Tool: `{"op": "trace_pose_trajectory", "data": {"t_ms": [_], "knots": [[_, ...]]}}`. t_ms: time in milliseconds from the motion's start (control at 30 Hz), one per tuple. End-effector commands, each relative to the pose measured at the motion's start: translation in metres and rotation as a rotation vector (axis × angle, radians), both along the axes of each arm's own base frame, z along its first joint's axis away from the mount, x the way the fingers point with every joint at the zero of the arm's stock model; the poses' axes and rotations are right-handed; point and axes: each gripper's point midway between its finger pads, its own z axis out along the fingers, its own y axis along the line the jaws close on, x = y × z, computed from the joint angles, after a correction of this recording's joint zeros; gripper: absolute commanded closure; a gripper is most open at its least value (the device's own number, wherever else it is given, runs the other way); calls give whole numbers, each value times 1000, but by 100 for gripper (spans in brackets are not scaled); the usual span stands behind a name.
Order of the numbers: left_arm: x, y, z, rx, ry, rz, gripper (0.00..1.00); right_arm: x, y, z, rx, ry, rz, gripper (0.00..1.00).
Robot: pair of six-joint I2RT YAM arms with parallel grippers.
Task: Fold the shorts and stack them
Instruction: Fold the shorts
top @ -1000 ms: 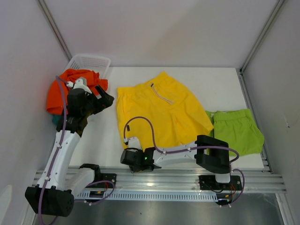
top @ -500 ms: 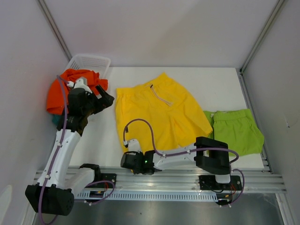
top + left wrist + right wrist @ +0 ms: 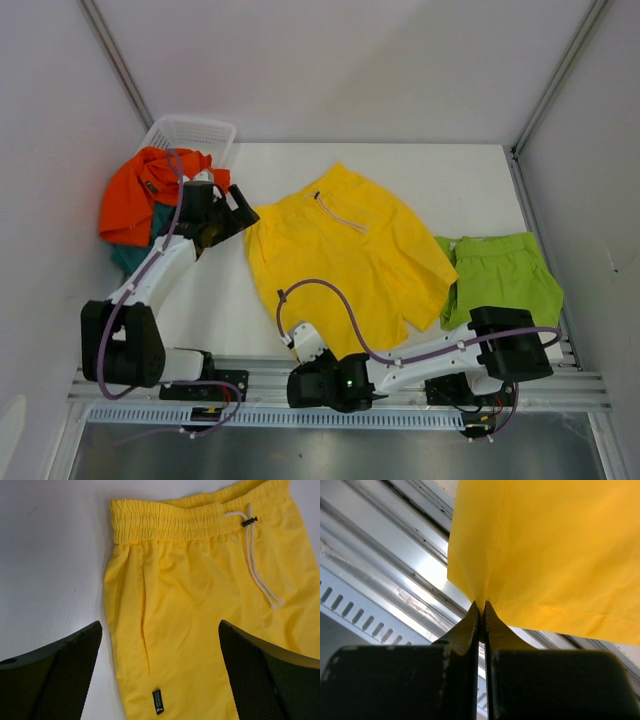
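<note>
1. My right jaws are clamped together on the near hem of the yellow shorts point(image 3: 545, 545). They pinch a corner of one leg out over the metal rail point(image 3: 385, 545) at the bench's point(image 3: 480, 190) near edge.
2. From that pinch the cloth runs away from me. The legs are near and the waistband point(image 3: 175, 517) is far and to the left, so the long axis slants from near-right to far-left.
3. My left jaws hang wide apart and hold nothing, over the shorts' left side seam, with the waistband just beyond them. The left arm is nearer the waist, and the right arm has the hem.
4. I judge the next move to be lowering my left jaws to close on the waist end at the left side, while the right keeps the hem at the near edge.
5. The yellow shorts lie spread and mostly smooth, with a gathered elastic waist, a white drawstring point(image 3: 257, 570) and a small dark tag point(image 3: 157, 701).
6. To the right, the green shorts point(image 3: 505, 280) lie folded just beside the yellow leg.
7. At far left, the orange shorts point(image 3: 130, 200) are heaped over the teal shorts point(image 3: 130, 255) by the basket point(image 3: 190, 130).
</note>
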Motion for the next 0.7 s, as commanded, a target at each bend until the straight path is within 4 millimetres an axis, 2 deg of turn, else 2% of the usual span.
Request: {"op": "trace_pose_trajectory", "data": {"t_ms": [0,33,67,167,367,467,667], "knots": [[19,-3,-11,-14,-24,20,1,4,-12,21,39,-92,5,100],[27,-4,-9,-18,-38,19,1,-4,-13,28,55,-94,29,100],[30,-5,-23,-20,-5,15,1,-5,-16,29,52,-103,34,100],[42,-11,-40,-34,30,-3,3,-13,-25,30,32,-114,52,100],[59,-9,-66,-12,76,10,14,-24,-34,16,-4,-107,61,100],[64,-9,-73,-13,88,15,20,-27,-34,9,-1,-94,56,100],[63,-2,-84,6,93,48,25,-32,-31,1,14,-74,60,100]]}}
